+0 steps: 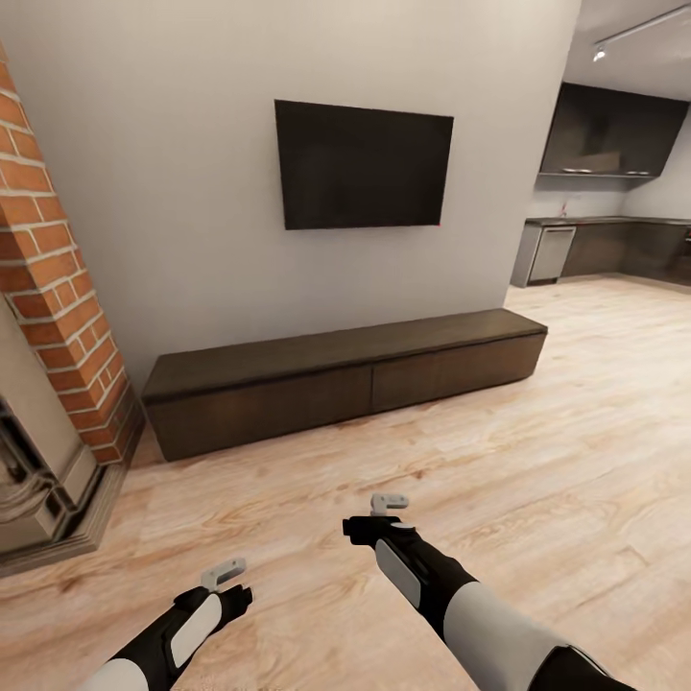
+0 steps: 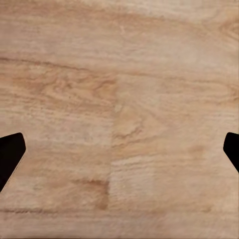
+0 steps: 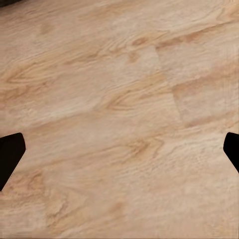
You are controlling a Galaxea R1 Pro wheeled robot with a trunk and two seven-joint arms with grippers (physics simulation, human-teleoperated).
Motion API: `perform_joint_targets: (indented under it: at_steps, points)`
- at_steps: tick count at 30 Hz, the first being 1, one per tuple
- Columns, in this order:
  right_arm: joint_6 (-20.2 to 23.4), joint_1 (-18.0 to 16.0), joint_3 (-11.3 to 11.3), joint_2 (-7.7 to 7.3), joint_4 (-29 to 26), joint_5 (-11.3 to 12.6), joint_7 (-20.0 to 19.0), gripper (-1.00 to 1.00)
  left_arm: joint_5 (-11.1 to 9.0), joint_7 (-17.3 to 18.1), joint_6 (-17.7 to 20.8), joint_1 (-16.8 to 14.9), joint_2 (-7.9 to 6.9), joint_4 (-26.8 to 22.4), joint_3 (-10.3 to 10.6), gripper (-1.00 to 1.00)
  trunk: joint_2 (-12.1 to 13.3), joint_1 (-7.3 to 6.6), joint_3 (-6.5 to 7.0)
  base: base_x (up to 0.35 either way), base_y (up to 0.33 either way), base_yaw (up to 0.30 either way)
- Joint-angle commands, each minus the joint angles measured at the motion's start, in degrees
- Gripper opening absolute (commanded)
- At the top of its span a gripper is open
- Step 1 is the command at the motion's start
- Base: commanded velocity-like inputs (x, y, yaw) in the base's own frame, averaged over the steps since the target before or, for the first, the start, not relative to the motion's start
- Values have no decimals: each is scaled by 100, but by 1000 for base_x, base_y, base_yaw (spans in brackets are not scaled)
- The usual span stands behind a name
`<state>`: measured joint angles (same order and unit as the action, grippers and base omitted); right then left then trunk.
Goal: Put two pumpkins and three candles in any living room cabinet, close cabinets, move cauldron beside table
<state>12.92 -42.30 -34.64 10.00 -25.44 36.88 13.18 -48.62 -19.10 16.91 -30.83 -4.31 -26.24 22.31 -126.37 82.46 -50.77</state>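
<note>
Head view: both pincers (image 1: 223,573) (image 1: 389,501) apart (empty) over bare floor (image 1: 537,461), cabinet (image 1: 345,379) shut ahead.

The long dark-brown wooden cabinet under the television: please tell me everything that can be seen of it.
The long, low dark-brown wooden cabinet stands on the pale wood-plank floor, its back against the light grey wall, below the black wall-mounted television. It has a flat top slab and wide, handleless fronts divided by thin vertical seams. All fronts look shut. Nothing rests on its top. Its left end is near the red brick fireplace.
</note>
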Motion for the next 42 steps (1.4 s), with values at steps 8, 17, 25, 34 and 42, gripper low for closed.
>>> perform_joint_targets:
  at_steps: [8,17,25,34,42]
  points:
    - [18,-6,-32,0,-5,29,44,100,-51,-50,14,-2,-9,-13,45,100,-3,-1,-6,0,0,292]
    - [13,-6,-28,0,-5,29,44,100,-51,-50,14,-2,-4,-13,51,100,-3,-1,-6,0,0,292]
    - [-142,-6,-33,0,41,29,44,100,-51,-50,14,-2,0,-13,60,100,-3,-1,-6,0,-1,290]
    - [-180,-6,-34,0,80,29,40,100,-51,-50,14,-2,0,-13,71,100,-3,-1,-6,39,-211,231]
    - [-377,114,-35,-14,75,21,35,100,-47,-50,14,-2,0,-13,74,100,-3,-1,-6,98,-289,16]
